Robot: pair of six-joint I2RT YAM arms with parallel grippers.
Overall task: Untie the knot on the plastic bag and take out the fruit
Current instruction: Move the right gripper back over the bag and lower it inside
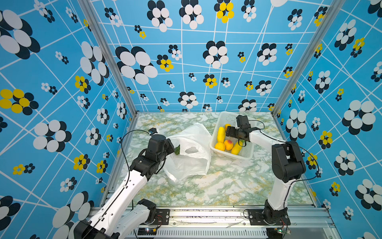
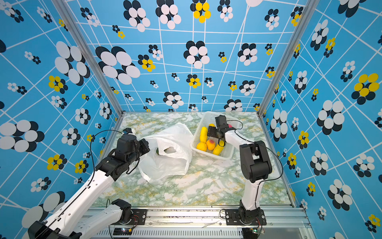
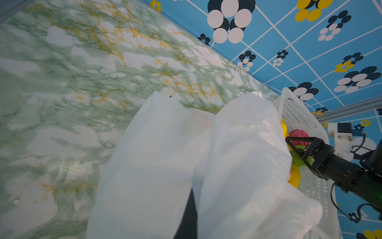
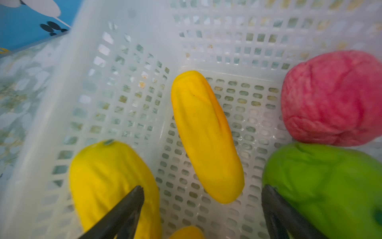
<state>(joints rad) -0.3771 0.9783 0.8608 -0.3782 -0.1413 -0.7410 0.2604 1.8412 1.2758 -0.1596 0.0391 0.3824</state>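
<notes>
The crumpled white plastic bag (image 1: 190,161) (image 2: 165,165) lies mid-table, and its knot is out of view. My left gripper (image 1: 172,144) (image 2: 147,145) is shut on the bag's left edge; the bag (image 3: 157,157) covers all but a dark finger (image 3: 187,217). Something dark green (image 1: 177,150) shows at the bag's mouth. My right gripper (image 1: 229,132) (image 4: 203,187) hangs open and empty inside the basket. Under it lie fruit: two long yellow ones (image 4: 206,136) (image 4: 111,182), a pink-red one (image 4: 334,97) and a green one (image 4: 326,186).
The white perforated basket (image 1: 227,117) (image 2: 207,119) (image 4: 124,82) stands at the back right against the bag's right side. It also holds a peach (image 1: 228,144) and a round yellow-orange fruit (image 1: 219,146). Patterned walls close the table on three sides.
</notes>
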